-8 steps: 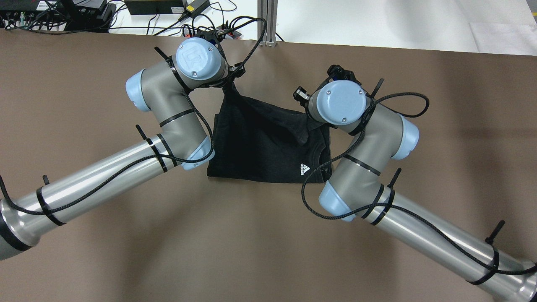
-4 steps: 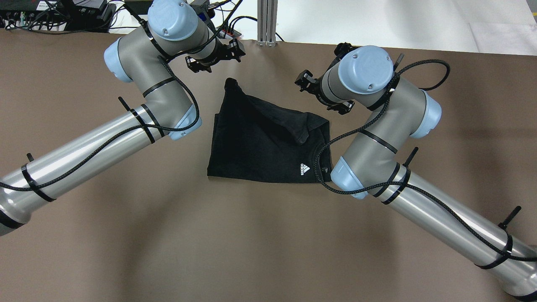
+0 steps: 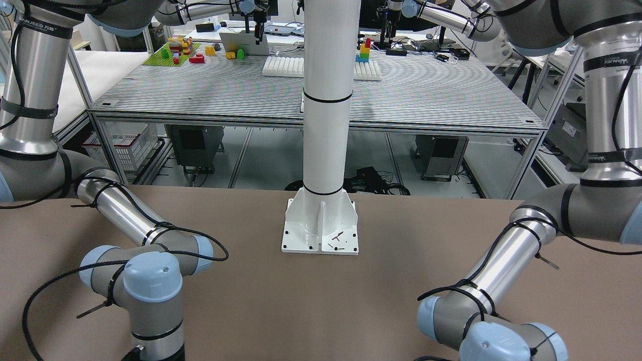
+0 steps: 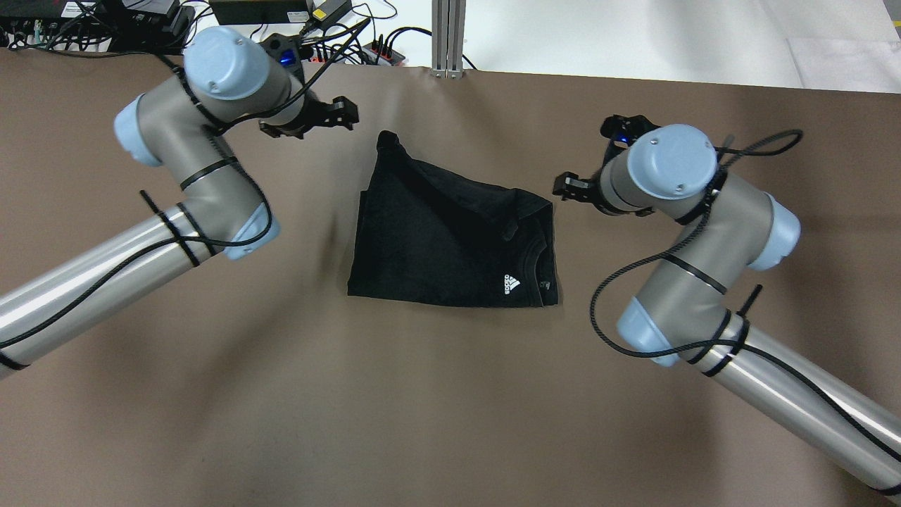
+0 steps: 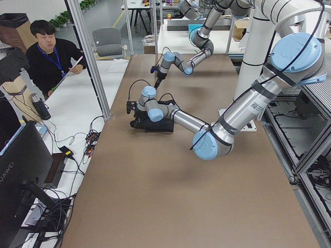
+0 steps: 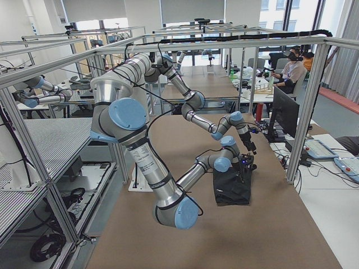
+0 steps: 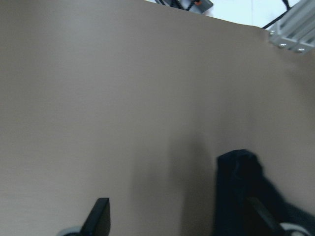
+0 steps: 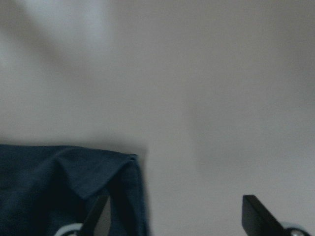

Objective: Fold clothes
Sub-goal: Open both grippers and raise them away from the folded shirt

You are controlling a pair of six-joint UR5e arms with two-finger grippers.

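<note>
The clothes [image 4: 436, 239] are one black shirt with a small white logo, lying folded and flat on the brown table. It also shows in the exterior left view [image 5: 155, 124] and the exterior right view [image 6: 233, 185]. My left gripper [image 4: 310, 121] hovers off the shirt's far left corner, open and empty. Its wrist view shows that corner [image 7: 241, 191] by one finger. My right gripper [image 4: 581, 191] hovers just right of the shirt's far right corner, open and empty. Its wrist view shows that folded corner [image 8: 49, 187]. The shirt is out of the front-facing view.
Cables and power strips [image 4: 141, 21] and an aluminium post [image 4: 448, 35] line the table's far edge. The white post's base [image 3: 321, 225] stands on the robot's side. An operator [image 5: 49, 51] sits beyond the far edge.
Both grippers have let go of the shirt's far edge and drawn away. The left arm moved left and the right arm moved right. The shirt now lies still.
</note>
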